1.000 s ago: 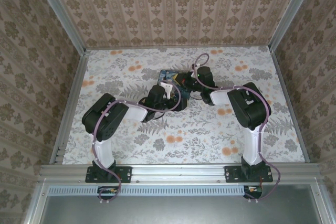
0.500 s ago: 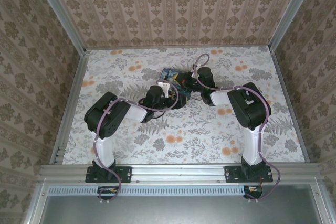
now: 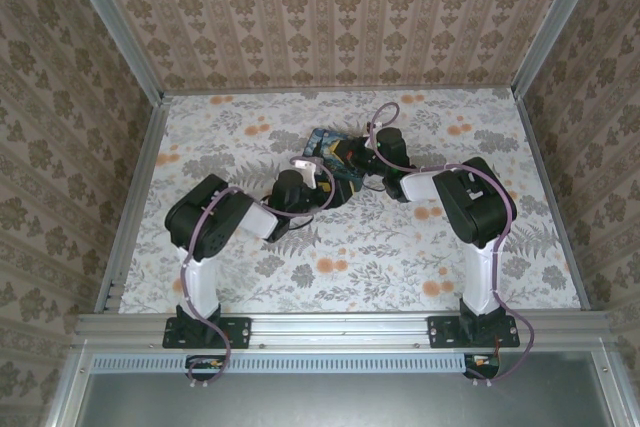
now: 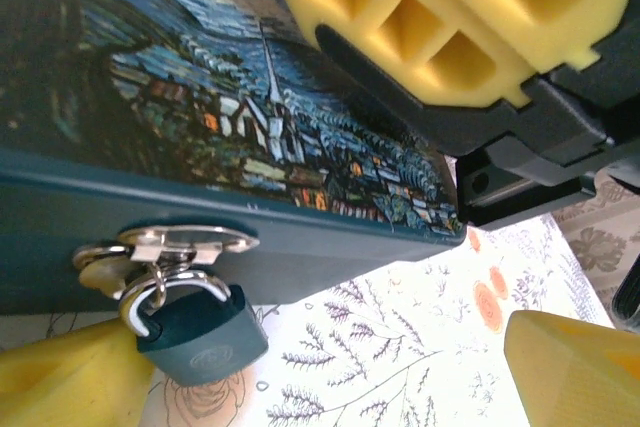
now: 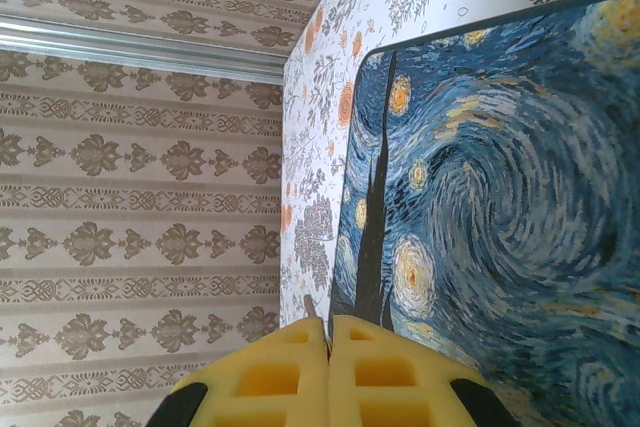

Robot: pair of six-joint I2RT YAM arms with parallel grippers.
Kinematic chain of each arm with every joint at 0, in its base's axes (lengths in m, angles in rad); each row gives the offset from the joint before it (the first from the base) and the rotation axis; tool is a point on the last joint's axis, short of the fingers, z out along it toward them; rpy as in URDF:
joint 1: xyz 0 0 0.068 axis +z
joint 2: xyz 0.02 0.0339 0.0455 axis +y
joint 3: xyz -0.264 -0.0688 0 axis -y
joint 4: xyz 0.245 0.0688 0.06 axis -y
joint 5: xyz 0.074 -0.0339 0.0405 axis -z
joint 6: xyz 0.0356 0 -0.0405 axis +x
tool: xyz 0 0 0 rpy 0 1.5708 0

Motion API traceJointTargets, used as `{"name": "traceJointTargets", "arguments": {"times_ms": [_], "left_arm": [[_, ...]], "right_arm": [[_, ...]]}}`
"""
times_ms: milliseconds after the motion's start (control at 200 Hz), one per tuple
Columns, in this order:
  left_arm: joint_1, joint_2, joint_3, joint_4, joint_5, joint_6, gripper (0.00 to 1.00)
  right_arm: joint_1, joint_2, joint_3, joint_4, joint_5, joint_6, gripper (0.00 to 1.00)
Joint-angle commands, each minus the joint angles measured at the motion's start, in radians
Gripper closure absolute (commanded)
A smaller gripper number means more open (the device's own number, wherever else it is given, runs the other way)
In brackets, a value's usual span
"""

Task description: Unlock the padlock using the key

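Note:
The small teal padlock (image 4: 196, 333) hangs by its metal shackle from the hasp (image 4: 185, 241) on the front wall of the Starry Night tin (image 4: 250, 117). My left gripper (image 4: 320, 372) is open at table level, one yellow finger (image 4: 60, 382) touching the padlock's left side and the other (image 4: 575, 367) far to the right. My right gripper (image 5: 328, 332) is shut over the tin lid (image 5: 500, 197). A thin dark sliver (image 5: 310, 305), apparently the key, pokes out between its fingertips. In the top view both grippers meet at the tin (image 3: 324, 143).
The tin stands mid-table on the floral cloth (image 3: 400, 237). Patterned walls (image 3: 330, 17) and aluminium rails (image 3: 135, 197) close in the table on three sides. My right gripper's yellow fingers (image 4: 430, 17) hang just above the lid, close to the left wrist.
The left arm has shifted a little, its wrist moving slightly left and nearer along the tin's front. The right arm has stayed put, but the tin has turned slightly clockwise.

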State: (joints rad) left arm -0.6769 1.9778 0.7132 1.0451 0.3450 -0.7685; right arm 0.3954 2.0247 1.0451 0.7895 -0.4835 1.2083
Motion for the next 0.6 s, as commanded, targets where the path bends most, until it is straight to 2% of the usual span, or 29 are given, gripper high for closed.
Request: {"name": "traceJointTargets", "arguments": {"times_ms": [0,370,590], "left_arm": [[0.007,0.055,-0.013,0.083,0.031,-0.065,0.09],[0.013,0.079,-0.045,0.227,0.04,-0.143,0.14],[-0.002,0.032,-0.085,0.229,0.034,-0.144,0.14]], "right_arm": [[-0.005,0.021,-0.023,-0.05,-0.003,-0.011,1.0],[-0.005,0.025,-0.025,-0.05,-0.001,-0.01,1.0],[-0.006,0.025,-0.023,-0.053,-0.001,-0.009,1.0]]}}
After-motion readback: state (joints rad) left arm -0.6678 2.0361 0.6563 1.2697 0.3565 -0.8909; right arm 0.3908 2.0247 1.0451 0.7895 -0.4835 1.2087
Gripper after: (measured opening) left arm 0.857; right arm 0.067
